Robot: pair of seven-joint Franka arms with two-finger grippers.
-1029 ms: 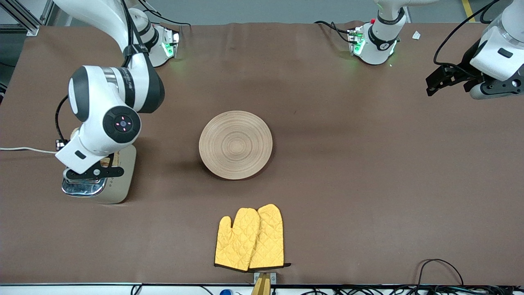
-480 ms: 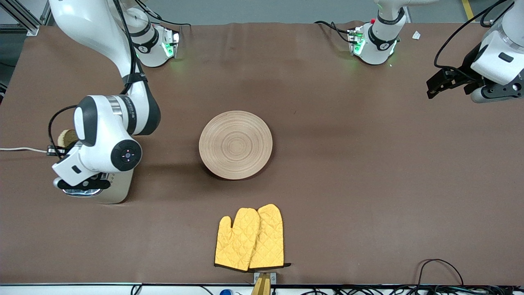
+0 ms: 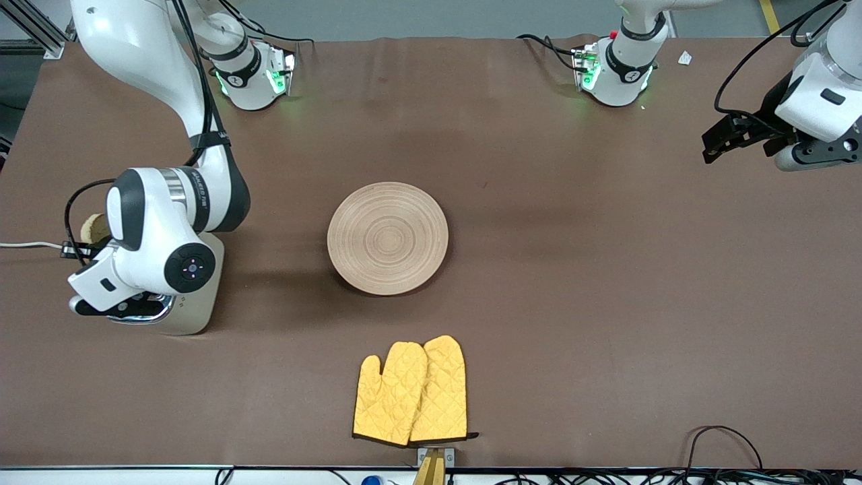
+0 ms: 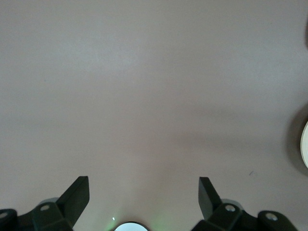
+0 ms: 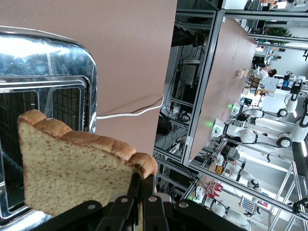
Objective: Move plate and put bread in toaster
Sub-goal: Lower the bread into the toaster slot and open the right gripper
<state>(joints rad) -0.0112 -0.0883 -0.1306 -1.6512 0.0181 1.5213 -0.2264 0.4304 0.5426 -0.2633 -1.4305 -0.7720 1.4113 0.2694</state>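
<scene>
One bread slice (image 5: 72,166) pinched in right gripper (image 5: 139,192) jaws above toaster (image 3: 195,303) slots; tilt risks snagging chrome rim. Plate (image 3: 387,238) mid-tabletop. Left gripper (image 4: 143,202) waits, jaws wide, empty

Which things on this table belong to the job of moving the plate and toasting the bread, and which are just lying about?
Belong to the job:
- plate, at the table's middle
- bread, pinched in the right gripper over the toaster
- toaster, at the right arm's end of the table

Lying about:
- yellow oven mitts, nearer the front camera than the plate
- left gripper, waiting open over bare table
</scene>
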